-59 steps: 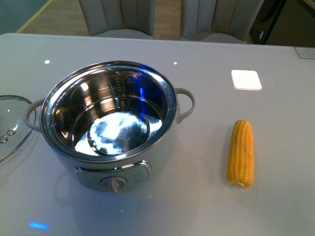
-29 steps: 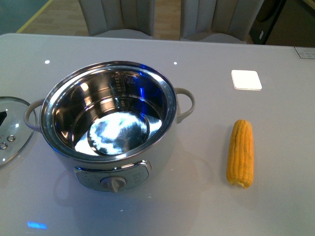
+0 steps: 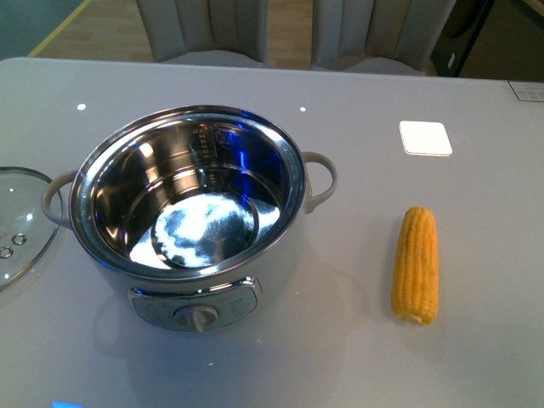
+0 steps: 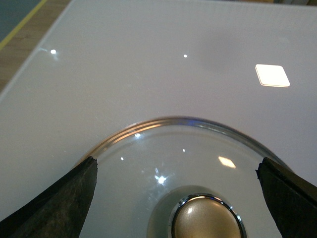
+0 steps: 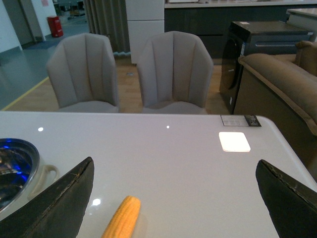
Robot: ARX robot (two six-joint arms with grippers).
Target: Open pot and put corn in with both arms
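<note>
The pot (image 3: pixel 191 212) stands uncovered at the table's left centre in the front view, its shiny steel bowl empty; its rim (image 5: pixel 17 166) also shows in the right wrist view. The corn (image 3: pixel 416 264) lies lengthwise on the table to the pot's right, and one end of the corn (image 5: pixel 121 218) shows between the right fingers. The glass lid (image 3: pixel 19 223) rests flat on the table left of the pot. My left gripper (image 4: pixel 179 198) is open above the lid's knob (image 4: pixel 205 218), fingers apart on both sides. My right gripper (image 5: pixel 178 198) is open above the table near the corn. Neither arm shows in the front view.
A white square light reflection shows on the table behind the corn. Two grey chairs (image 5: pixel 129 72) stand beyond the far table edge, with a brown sofa (image 5: pixel 282 84) at the right. The table's left edge (image 4: pixel 29 59) runs close to the lid.
The dark left fingertip seen over the glass lid half a second ago is gone. Pot and corn have not moved.
</note>
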